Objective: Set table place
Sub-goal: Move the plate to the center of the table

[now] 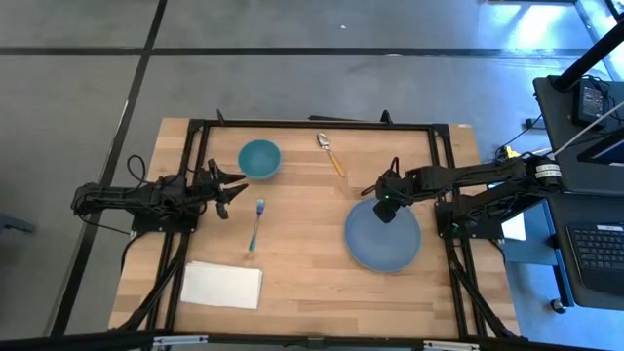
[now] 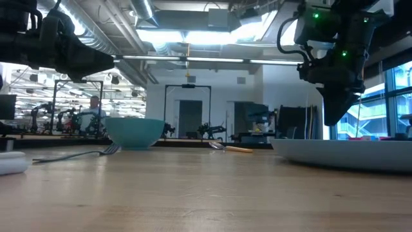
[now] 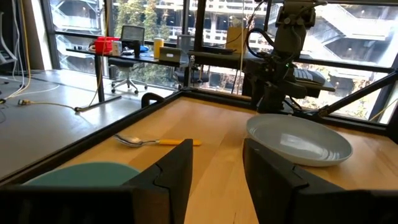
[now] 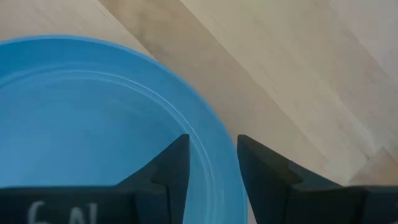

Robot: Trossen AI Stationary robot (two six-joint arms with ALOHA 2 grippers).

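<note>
The large blue plate (image 1: 382,237) lies on the wooden table (image 1: 312,195) at the right. My right gripper (image 1: 386,209) hovers over the plate's far left rim (image 4: 217,143), pointing down and open. One finger stands over the plate's inside and one outside the rim; in the low view its tips (image 2: 335,119) end just above the plate (image 2: 347,151). My left gripper (image 1: 237,187) is open and empty, held level between the teal bowl (image 1: 259,158) and the teal-handled fork (image 1: 257,222). The orange-handled spoon (image 1: 330,151) lies at the far middle. The white napkin (image 1: 222,285) lies near left.
A black metal frame (image 1: 312,124) edges the table. Bare wood lies between the fork and the plate and along the near edge. The left wrist view shows the spoon (image 3: 155,142), the plate (image 3: 298,140) and the right arm (image 3: 280,56) beyond. A desk with a laptop (image 1: 595,249) stands at the right.
</note>
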